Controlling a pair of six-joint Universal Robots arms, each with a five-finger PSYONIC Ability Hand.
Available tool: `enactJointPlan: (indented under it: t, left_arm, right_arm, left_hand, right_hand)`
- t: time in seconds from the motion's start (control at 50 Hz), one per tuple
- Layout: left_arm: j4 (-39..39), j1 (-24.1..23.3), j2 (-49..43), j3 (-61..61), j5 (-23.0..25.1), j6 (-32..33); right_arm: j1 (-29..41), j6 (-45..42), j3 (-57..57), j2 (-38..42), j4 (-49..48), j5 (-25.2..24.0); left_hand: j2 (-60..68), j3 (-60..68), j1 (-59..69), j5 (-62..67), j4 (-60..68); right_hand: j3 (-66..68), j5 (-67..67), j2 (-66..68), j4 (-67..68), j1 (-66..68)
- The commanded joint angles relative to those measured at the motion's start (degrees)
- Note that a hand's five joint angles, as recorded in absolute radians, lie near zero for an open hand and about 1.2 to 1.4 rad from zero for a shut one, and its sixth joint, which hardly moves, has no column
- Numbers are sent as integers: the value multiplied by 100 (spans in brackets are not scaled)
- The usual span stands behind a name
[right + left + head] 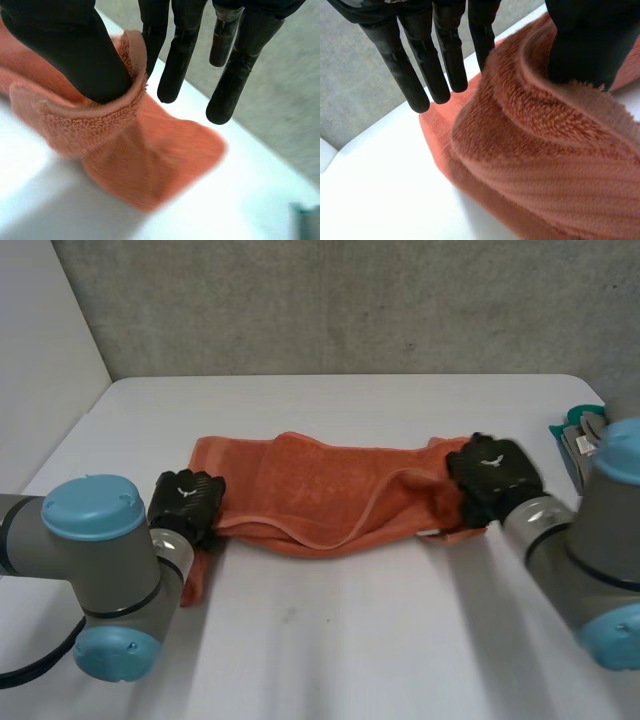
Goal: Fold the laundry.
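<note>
Pinching ends of orange towel: left robot hand, right robot hand.

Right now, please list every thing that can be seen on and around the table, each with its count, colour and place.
towel: one, orange, stretched across the middle of the table, partly folded over along its length.
table: one, white, under everything.
teal object: one, teal with grey parts, at the table's right edge; cut off, so I cannot tell what it is.
wall: one, grey, behind the table.
left hand: one, black, at the towel's left end, pinching its edge between thumb and fingers.
right hand: one, black, at the towel's right end, pinching likewise.
left arm and right arm: two, grey with light-blue caps, at the near corners.
</note>
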Motion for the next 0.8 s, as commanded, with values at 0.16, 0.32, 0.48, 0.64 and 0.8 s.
enactJointPlan:
  t: [0.16, 0.32, 0.48, 0.64, 0.8]
  left_arm:
    - [-305, -23, 508, -250, -93, 353]
    - [-973, 100, 2459, -514, 4, 1539]
    - [-1623, 153, 3357, -128, 565, 2559]
    - [-2055, 469, 1894, 556, 927, 2727]
    - [-1985, 478, -23, 2172, 961, 2753]
  right_arm:
    - [-274, -2315, 515, -1090, 257, 34]
    - [-485, -3264, -213, -1934, 1284, 104]
    - [-625, -3336, -1391, -2252, 3374, 26]
    - [-652, -3362, -1936, -812, 3869, 42]
    - [-538, -3099, -3604, 1183, 3308, 262]
  left_hand:
    - [4024, 4005, 3979, 4068, 4016]
    - [4481, 4461, 4435, 4524, 4472]
    - [4481, 4461, 4435, 4524, 4472]
    - [4481, 4461, 4435, 4524, 4472]
    - [4481, 4461, 4435, 4524, 4472]
  right_hand:
    - [6656, 1334, 1249, 1186, 2366]
    - [6656, 1334, 1249, 1186, 2366]
    - [6656, 1334, 1249, 1186, 2366]
    - [6656, 1334, 1249, 1186, 2366]
    - [6656, 1334, 1249, 1186, 2366]
